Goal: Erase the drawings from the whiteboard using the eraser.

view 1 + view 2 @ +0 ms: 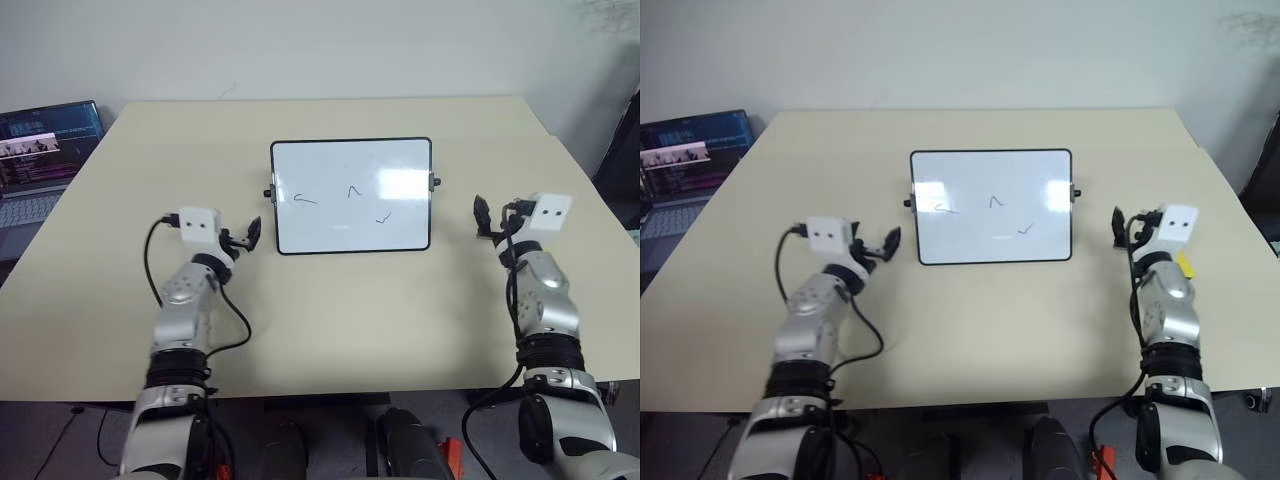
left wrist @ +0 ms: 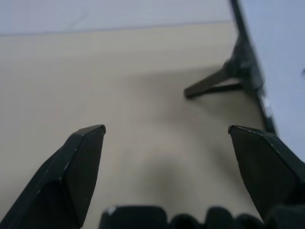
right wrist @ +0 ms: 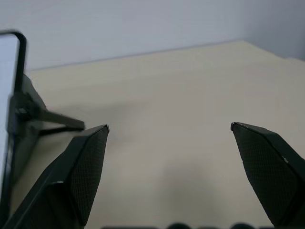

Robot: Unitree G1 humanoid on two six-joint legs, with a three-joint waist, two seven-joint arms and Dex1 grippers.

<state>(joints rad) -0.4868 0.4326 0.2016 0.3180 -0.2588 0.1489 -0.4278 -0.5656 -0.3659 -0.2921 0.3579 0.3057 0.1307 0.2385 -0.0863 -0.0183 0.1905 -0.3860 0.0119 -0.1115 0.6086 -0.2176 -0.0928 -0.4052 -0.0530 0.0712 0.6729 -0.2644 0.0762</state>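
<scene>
Grippers level, open, flanking whiteboard.

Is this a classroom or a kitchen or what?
Probably an office or a lab room. There's a big plain table, a small whiteboard with marker drawings on it, and an open laptop beside the table.

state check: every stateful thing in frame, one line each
whiteboard: propped upright on its stand, not yet wiped
drawings: three marks, all intact
eraser: yellow bit showing on the table by the right arm, not held
left gripper: open, empty
right gripper: open, empty
laptop: lid open, screen lit
</scene>
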